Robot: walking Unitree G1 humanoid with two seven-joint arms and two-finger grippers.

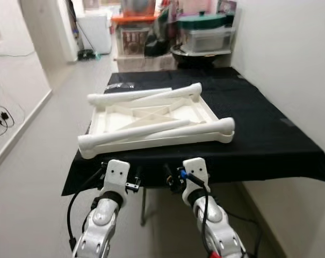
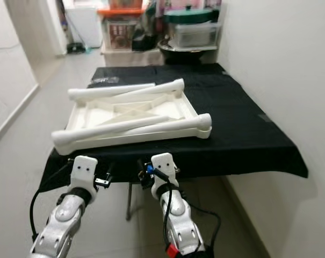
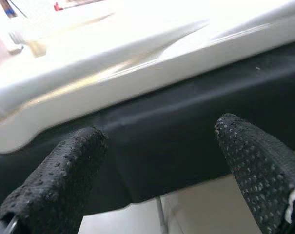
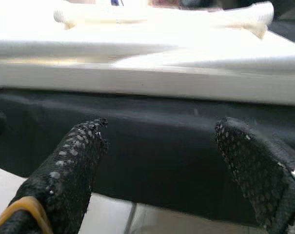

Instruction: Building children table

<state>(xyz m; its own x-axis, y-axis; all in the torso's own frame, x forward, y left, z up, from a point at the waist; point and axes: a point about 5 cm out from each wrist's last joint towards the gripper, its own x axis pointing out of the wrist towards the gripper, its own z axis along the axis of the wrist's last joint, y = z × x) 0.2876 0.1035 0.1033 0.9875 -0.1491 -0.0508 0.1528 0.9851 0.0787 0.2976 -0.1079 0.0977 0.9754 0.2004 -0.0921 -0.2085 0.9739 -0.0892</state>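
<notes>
i've got both arms low in front of the black-draped tabletop (image 1: 269,134), left gripper (image 3: 157,161) and right gripper (image 4: 157,161) with jaws spread, facing the cloth's hanging front edge. the white upturned table frame (image 1: 151,115) takes up the near left part of the tabletop, its front leg (image 1: 157,138) running along the edge straight ahead. bare cloth lies to the right of the frame, up to the wall (image 1: 291,54). storage bins (image 1: 135,32) crowd the far end.
</notes>
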